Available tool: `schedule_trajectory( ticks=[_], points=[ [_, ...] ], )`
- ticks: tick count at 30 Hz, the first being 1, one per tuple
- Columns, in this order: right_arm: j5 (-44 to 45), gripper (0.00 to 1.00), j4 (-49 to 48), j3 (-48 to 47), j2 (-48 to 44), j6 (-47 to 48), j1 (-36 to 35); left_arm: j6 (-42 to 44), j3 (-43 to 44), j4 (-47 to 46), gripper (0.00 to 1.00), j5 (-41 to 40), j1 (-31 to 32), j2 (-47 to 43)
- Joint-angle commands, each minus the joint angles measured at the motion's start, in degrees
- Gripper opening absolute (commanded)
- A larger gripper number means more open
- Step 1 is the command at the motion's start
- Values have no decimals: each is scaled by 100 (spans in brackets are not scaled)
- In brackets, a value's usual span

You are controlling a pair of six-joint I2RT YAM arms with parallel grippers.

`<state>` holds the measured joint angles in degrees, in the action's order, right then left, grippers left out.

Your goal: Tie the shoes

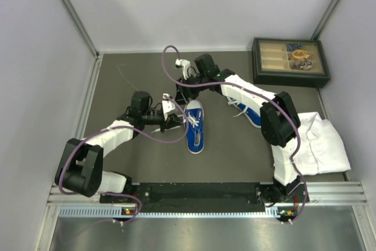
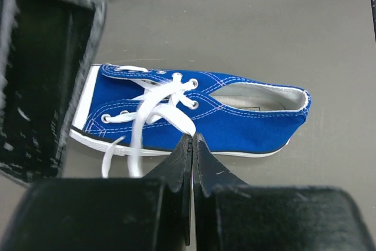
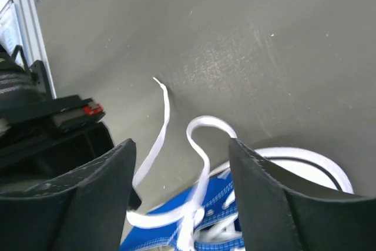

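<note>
Left wrist: left gripper (image 2: pixel 191 144) pinches lace (image 2: pixel 178 117) (right gripper (image 3: pixel 181 146) agape).

Royal-blue canvas with pale stitching, a white sole and white laces (image 2: pixel 158 101) mark the sneaker (image 2: pixel 200 116) on the dull grey worktop (image 1: pixel 147 80); its lining is off-white. The second sneaker (image 1: pixel 251 114) shows the same blue and white, and the cloth (image 1: pixel 320 142) is plain white. The left arm (image 1: pixel 111 136) and right arm (image 1: pixel 247 91) are white with black joints and carry purple cables (image 1: pixel 167 63). The left end effector (image 2: pixel 191 139) and right end effector (image 3: pixel 179 145) are black. A dark-framed box (image 1: pixel 288 79) holds tan compartments.
</note>
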<state>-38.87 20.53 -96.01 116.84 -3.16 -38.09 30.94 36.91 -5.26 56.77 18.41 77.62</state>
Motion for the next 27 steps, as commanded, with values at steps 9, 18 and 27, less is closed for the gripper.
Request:
schedule_trajectory(
  ticks=[9, 18, 27],
  points=[
    [-814, 61, 1181, 292, -1356, -149, 495, -825, -34, -1135, 0, 123, 4, 165],
    [-692, 63, 900, 636, -1049, -519, 196, -984, 1, -1276, 0, 123, 13, 244],
    [-709, 56, 1005, 767, -873, -835, 161, -1125, 1, -1496, 0, 79, 66, 306]
  ],
)
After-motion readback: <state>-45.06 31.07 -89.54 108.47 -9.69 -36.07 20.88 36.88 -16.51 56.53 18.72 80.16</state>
